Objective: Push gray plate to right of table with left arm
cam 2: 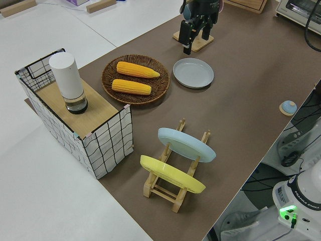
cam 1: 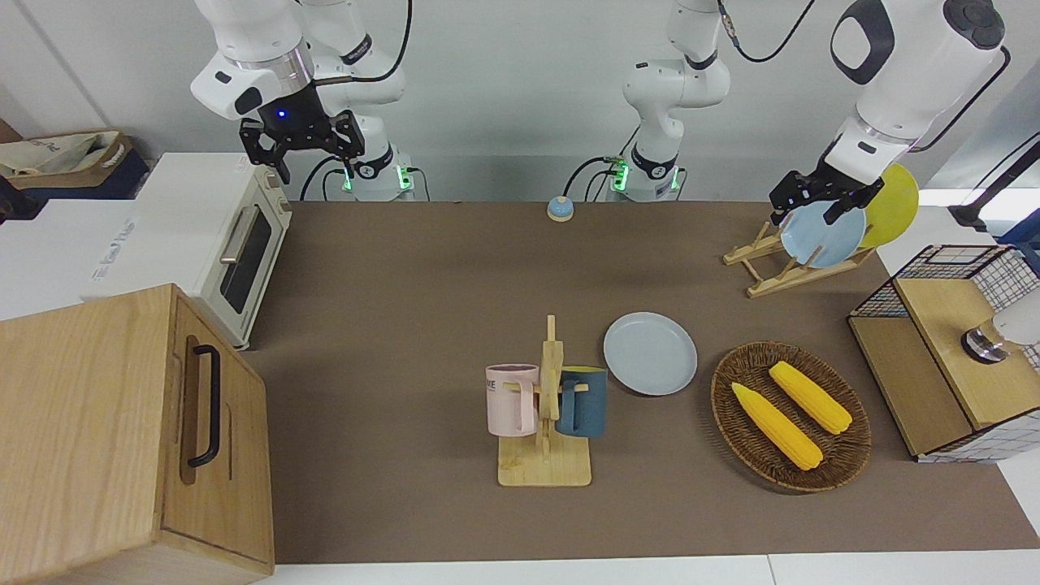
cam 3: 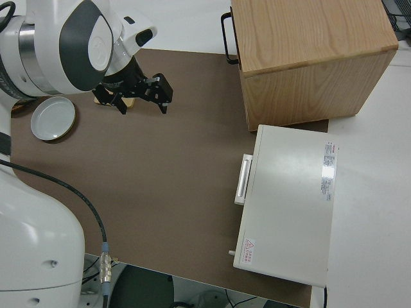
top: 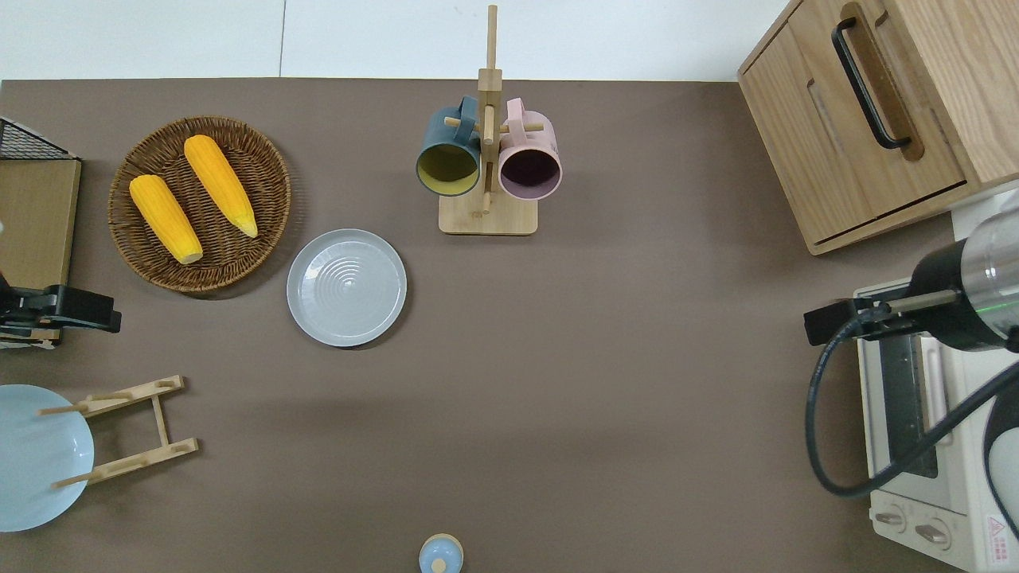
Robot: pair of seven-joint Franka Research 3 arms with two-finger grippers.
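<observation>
The gray plate (cam 1: 650,353) lies flat on the brown table (cam 1: 406,268), between the wicker basket and the mug rack; it also shows in the overhead view (top: 346,288) and the left side view (cam 2: 193,73). My left gripper (cam 1: 808,213) is open and empty, up in the air over the table's edge at the left arm's end (top: 80,312), between the wire crate and the plate rack. It is well apart from the gray plate. My right arm is parked, its gripper (cam 1: 313,162) open.
A wicker basket (cam 1: 731,406) holding two corn cobs lies beside the plate. A mug rack (cam 1: 546,463) holds a pink and a dark blue mug. A wooden rack (cam 1: 760,280) holds a sky-blue plate and a yellow plate. Also there: wire crate (cam 1: 942,260), wooden cabinet (cam 1: 122,439), toaster oven (cam 1: 244,252), small bell (cam 1: 560,209).
</observation>
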